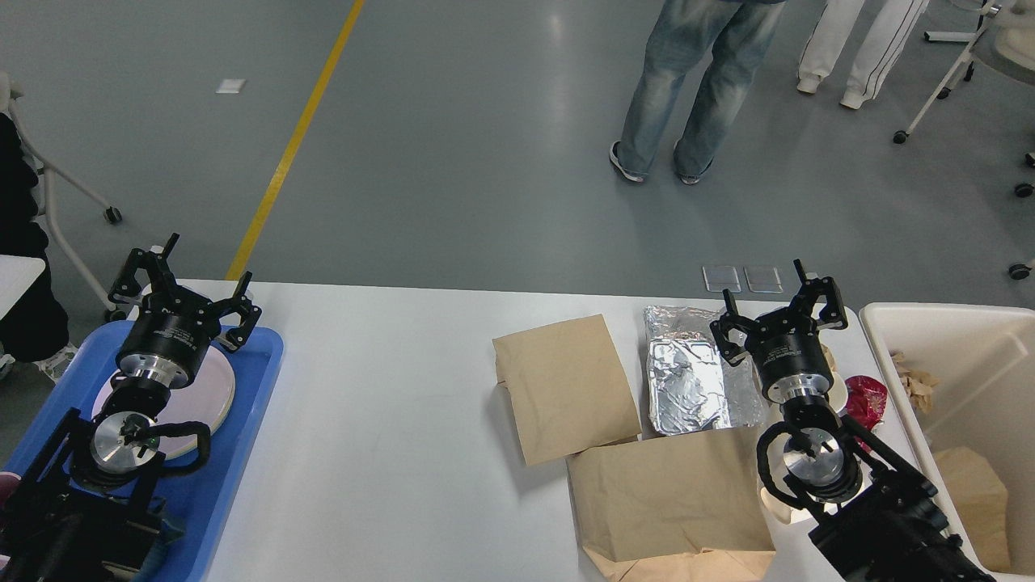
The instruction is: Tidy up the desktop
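The white desktop [388, 388] spans the view. On its right lie two flat brown paper bags [566, 388] [671, 497], a crumpled foil tray [691, 372] and a red wrapper [867, 400]. My right gripper [780, 303] is open and empty above the foil tray's right edge. My left gripper [186, 279] is open and empty above the far end of the blue tray [242, 404], over a pink plate [206, 388].
A cream bin [954, 388] holding paper scraps and a brown bag stands at the right edge. People [687, 89] stand on the floor beyond the table. A wheeled frame [57, 194] is at far left.
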